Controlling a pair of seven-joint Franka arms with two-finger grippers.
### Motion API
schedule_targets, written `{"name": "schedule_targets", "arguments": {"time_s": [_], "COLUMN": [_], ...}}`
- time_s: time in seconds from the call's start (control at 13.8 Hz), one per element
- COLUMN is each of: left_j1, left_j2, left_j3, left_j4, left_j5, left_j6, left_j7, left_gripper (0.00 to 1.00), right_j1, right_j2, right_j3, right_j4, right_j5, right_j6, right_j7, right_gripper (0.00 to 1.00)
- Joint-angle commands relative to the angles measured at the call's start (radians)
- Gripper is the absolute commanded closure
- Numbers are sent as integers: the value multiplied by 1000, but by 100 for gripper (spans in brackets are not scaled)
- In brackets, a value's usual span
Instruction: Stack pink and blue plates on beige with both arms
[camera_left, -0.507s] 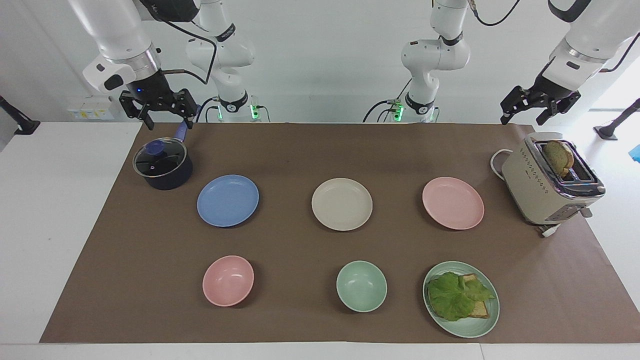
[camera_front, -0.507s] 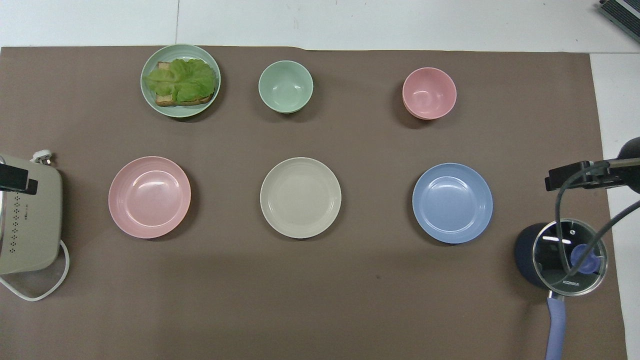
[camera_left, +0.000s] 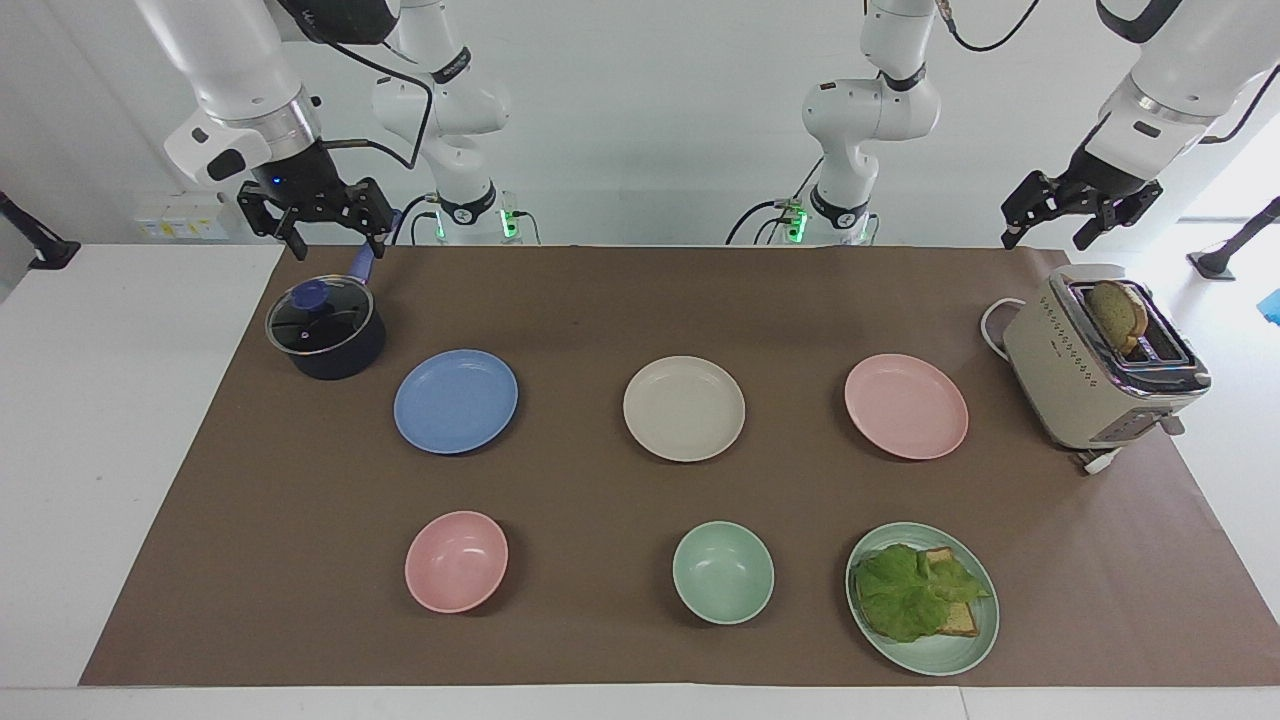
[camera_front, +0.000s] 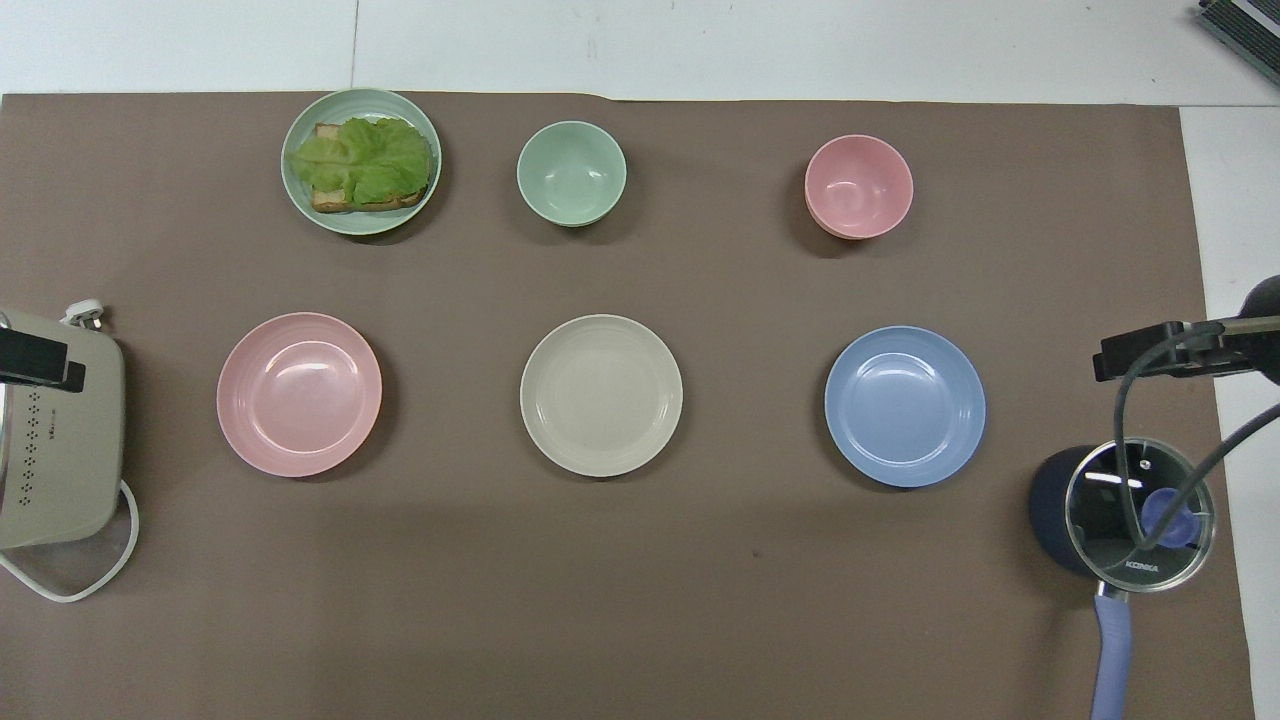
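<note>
Three plates lie in a row across the brown mat. The beige plate (camera_left: 684, 408) (camera_front: 601, 395) is in the middle. The blue plate (camera_left: 456, 401) (camera_front: 905, 406) lies toward the right arm's end, the pink plate (camera_left: 906, 406) (camera_front: 299, 394) toward the left arm's end. All three are bare and apart from each other. My right gripper (camera_left: 338, 245) (camera_front: 1150, 355) hangs open in the air near the saucepan. Over the table edge by the toaster, my left gripper (camera_left: 1047, 238) (camera_front: 35, 360) is raised and open. Neither holds anything.
A dark saucepan (camera_left: 325, 328) with a glass lid stands beside the blue plate. A beige toaster (camera_left: 1095, 370) holding a bread slice stands beside the pink plate. Farther from the robots are a pink bowl (camera_left: 456, 560), a green bowl (camera_left: 722, 572) and a green plate (camera_left: 940, 655) with lettuce on toast.
Both grippers have shifted only very slightly, the left one a touch downward. The plates have not moved.
</note>
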Motion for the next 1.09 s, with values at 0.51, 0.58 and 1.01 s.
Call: {"name": "schedule_targets", "arguments": {"time_s": [0.51, 0.58, 1.01], "left_j1": [24, 19, 33], "left_j2": [18, 44, 182], "left_j3": [0, 0, 0], "left_j4": [-437, -455, -497], "left_j5": [9, 9, 8], "left_j6": [492, 516, 618], "left_j7": [46, 49, 46], "left_gripper": [0, 0, 0], "right_j1": [-9, -9, -9], "right_j2": [-20, -20, -20], "right_j3": [6, 6, 6], "right_j4": [-24, -24, -24], "right_j5": [11, 11, 11], "right_j6": [12, 12, 11], "right_j7": [19, 19, 19], "right_gripper": [0, 0, 0]}}
